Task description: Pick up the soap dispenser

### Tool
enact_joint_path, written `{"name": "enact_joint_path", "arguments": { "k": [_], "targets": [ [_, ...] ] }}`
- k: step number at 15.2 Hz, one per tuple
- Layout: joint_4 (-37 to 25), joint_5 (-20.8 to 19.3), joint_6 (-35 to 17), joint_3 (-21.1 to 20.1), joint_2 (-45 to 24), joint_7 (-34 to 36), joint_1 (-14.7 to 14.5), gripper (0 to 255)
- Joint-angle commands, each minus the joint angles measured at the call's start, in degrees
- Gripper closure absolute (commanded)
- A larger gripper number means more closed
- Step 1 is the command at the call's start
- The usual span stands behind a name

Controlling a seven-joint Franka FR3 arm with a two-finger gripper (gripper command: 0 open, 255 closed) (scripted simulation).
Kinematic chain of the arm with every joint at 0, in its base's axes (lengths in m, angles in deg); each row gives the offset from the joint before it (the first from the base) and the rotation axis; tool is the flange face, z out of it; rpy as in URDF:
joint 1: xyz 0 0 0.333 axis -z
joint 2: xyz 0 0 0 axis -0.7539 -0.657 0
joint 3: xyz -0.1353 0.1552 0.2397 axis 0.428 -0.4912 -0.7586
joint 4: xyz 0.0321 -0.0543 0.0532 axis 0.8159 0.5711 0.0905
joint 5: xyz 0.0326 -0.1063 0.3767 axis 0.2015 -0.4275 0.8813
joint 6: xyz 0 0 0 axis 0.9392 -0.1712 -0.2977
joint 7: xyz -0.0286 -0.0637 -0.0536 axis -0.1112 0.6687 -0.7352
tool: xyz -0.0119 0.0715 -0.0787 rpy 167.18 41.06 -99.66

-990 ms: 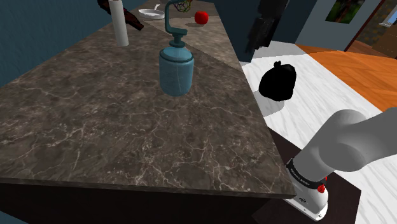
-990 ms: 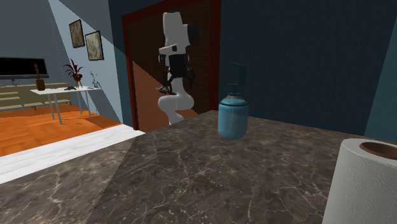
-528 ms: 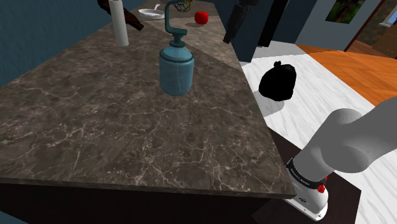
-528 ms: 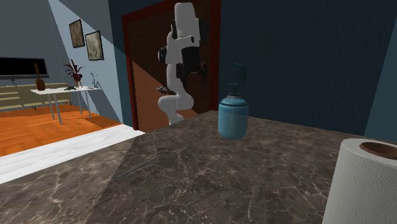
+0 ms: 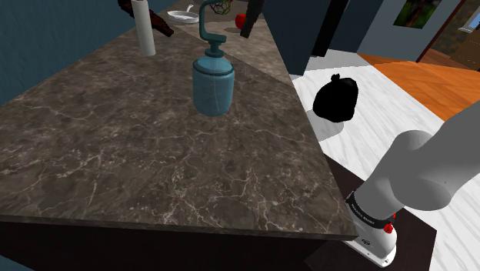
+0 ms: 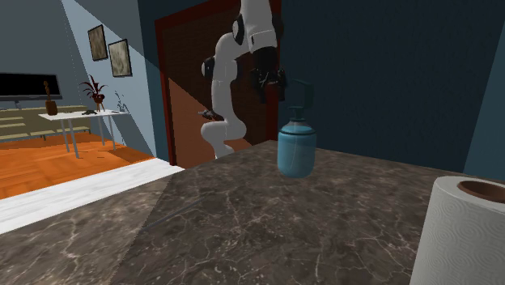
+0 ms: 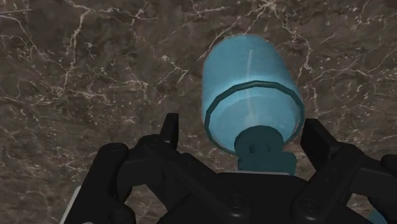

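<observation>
Fingers (image 7: 169,129) released and spread wide, nothing clasped. In the wrist view the soap dispenser (image 7: 251,89) is seen from above with its pump neck between the two fingers, and neither one touches it. Gripper (image 7: 242,128) points down at it.

Table (image 5: 154,165): dark marbled stone, a long slab running away toward the shoulder view's upper left.

Arm (image 6: 229,77): white. In the second exterior view it rises behind the table's far edge, bends back on itself, and the upper part leans over toward the dispenser. The black gripper hangs from it pointing down, raised well off the table, about level with the pump head and just beside it on that view's left. In the shoulder view a big white link sits at lower right over the stand (image 5: 375,237). The gripper there is a black tip at the top edge, just beside the dispenser's pump.

Paper towel roll (image 6: 453,235): white with a brown core, upright, well apart from the dispenser.

The soap dispenser stands upright on the table, roughly mid-width. It has a blue-teal body with a darker teal pump on top.

Black bag (image 5: 337,98) lies on the white floor (image 5: 400,100) beside the table.

Far end of the table has a dark bottle (image 5: 159,23) lying behind the roll, a white bowl (image 5: 183,15), and a red apple (image 5: 240,18) partly behind the gripper tip.
</observation>
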Motion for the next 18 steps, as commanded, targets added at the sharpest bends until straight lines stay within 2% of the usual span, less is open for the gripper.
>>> {"name": "enact_joint_path", "arguments": {
  "k": [1,4,11,13,14,18],
  "targets": [
    [-3.8,0.2,0.0,-1.1,-2.5,-1.4,-1.2,0],
    [-8.0,0.4,-0.1,-2.2,-5.3,-3.3,-2.5,0],
    [0.1,0.7,-6.2,-2.3,-3.3,-4.2,-2.5,0],
    [0.1,0.7,-6.2,-2.3,-3.3,-4.2,-2.5,0],
    [0.1,0.7,-6.2,-2.3,-3.3,-4.2,-2.5,255],
    [0.1,0.7,-6.2,-2.3,-3.3,-4.2,-2.5,255]
  ]
}}
